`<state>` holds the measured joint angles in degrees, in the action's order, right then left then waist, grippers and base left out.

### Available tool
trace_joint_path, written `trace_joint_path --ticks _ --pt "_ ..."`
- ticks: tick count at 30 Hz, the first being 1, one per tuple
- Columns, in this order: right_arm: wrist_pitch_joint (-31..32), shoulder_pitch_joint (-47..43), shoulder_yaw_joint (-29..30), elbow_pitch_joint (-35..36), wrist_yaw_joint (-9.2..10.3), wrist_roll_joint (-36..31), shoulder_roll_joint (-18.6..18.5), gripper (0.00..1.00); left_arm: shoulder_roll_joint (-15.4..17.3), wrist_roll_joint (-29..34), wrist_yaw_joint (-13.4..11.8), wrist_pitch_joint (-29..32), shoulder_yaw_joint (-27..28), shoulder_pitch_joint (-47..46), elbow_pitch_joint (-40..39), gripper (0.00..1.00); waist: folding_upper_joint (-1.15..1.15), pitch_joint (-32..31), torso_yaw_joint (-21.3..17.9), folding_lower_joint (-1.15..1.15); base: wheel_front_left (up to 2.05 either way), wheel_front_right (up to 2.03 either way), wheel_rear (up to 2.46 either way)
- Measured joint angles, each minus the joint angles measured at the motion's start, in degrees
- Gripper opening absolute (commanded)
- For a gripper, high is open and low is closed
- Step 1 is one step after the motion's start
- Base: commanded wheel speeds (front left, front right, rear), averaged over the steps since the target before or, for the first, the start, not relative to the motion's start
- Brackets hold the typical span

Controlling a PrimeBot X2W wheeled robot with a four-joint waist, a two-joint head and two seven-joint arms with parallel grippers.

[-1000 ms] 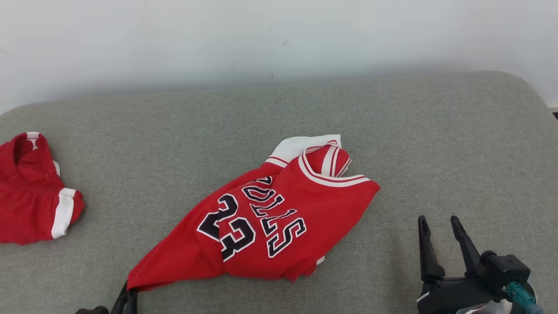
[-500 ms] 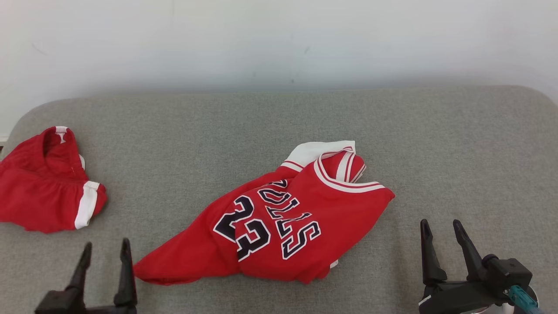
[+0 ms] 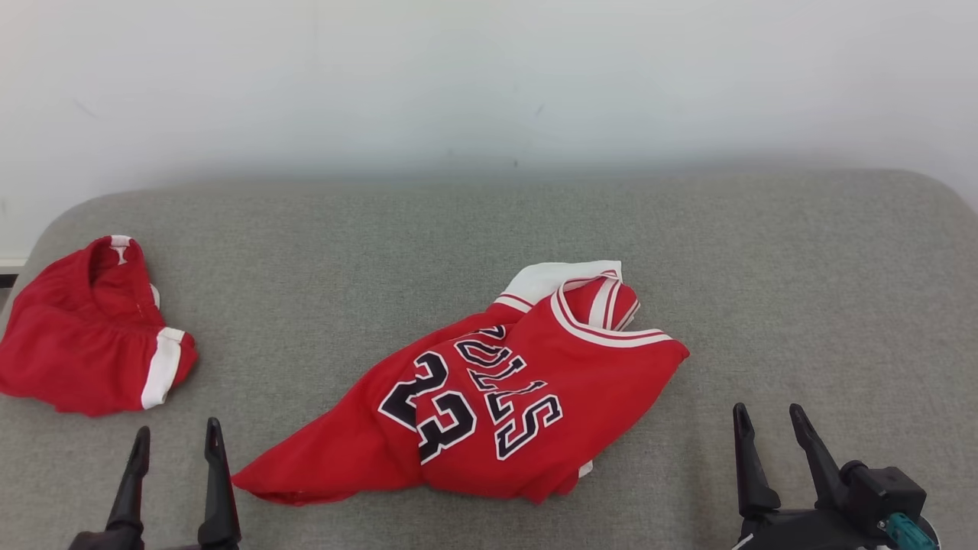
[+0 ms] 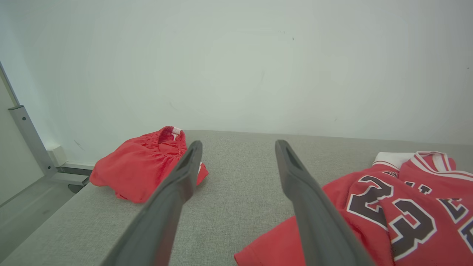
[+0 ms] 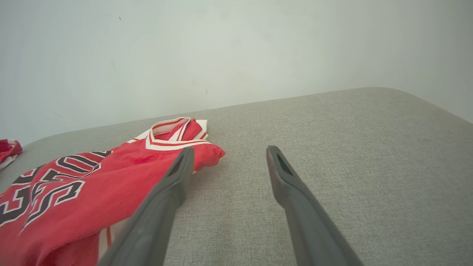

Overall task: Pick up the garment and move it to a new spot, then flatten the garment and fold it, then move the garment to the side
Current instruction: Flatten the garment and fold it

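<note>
The red jersey (image 3: 489, 405) lies crumpled near the middle of the grey fabric-covered table (image 3: 802, 267). It slants from its white-trimmed collar (image 3: 592, 305) at the far right down to a bunched hem corner (image 3: 263, 481) at the near left, and the dark number and lettering face up, skewed by folds. It looks set down at its spot but not flat, so the step in hand is probably the flattening. To do it well, each arm should take one end, low against the cloth. The left gripper (image 3: 176, 428), jaws spread and empty, hovers just beside the hem corner. The right gripper (image 3: 768, 409), jaws likewise spread and empty, waits near the shoulder end but clear of it. Pinching a single layer at each edge and drawing the two apart evenly would open the doubled-over body without dragging the whole piece; the tucked collar layers may need a separate tug. A heap of red shorts (image 3: 84, 344) sits at the table's left edge, well apart from the jersey, and nothing lies between the grippers and the cloth. Bare table runs back to the pale wall (image 3: 489, 76), leaving room to spread
</note>
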<state>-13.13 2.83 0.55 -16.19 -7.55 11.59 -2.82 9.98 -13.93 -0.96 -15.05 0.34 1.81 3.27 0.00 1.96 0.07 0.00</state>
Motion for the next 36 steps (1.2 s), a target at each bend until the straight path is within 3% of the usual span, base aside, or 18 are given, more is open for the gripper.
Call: trace_joint_path --ticks 6,14,28,36 --pt "1.2 1.2 -1.2 -0.5 0.0 -0.6 0.0 1.0 -1.0 1.1 1.7 0.0 0.1 0.3 0.8 1.0 0.0 -0.7 1.2 0.0 0.0 0.0 0.0" --pt "4.4 10.5 -2.9 -5.6 0.0 -2.1 -2.4 1.0 -2.4 2.1 3.5 0.0 0.2 -0.1 2.1 1.0 0.0 -0.6 3.8 0.0 0.0 0.0 0.0" --pt "7.8 22.8 -1.3 -26.7 0.0 -0.9 -6.4 1.0 -5.1 3.6 5.1 0.0 -0.5 -2.5 3.6 1.0 0.0 2.9 8.1 0.0 0.0 0.0 0.0" --pt "7.8 26.5 -2.7 -37.3 0.0 1.0 -6.0 1.0 -5.5 4.0 6.2 0.0 -0.2 -4.6 4.7 1.0 0.0 5.0 9.4 0.0 0.0 0.0 0.0"
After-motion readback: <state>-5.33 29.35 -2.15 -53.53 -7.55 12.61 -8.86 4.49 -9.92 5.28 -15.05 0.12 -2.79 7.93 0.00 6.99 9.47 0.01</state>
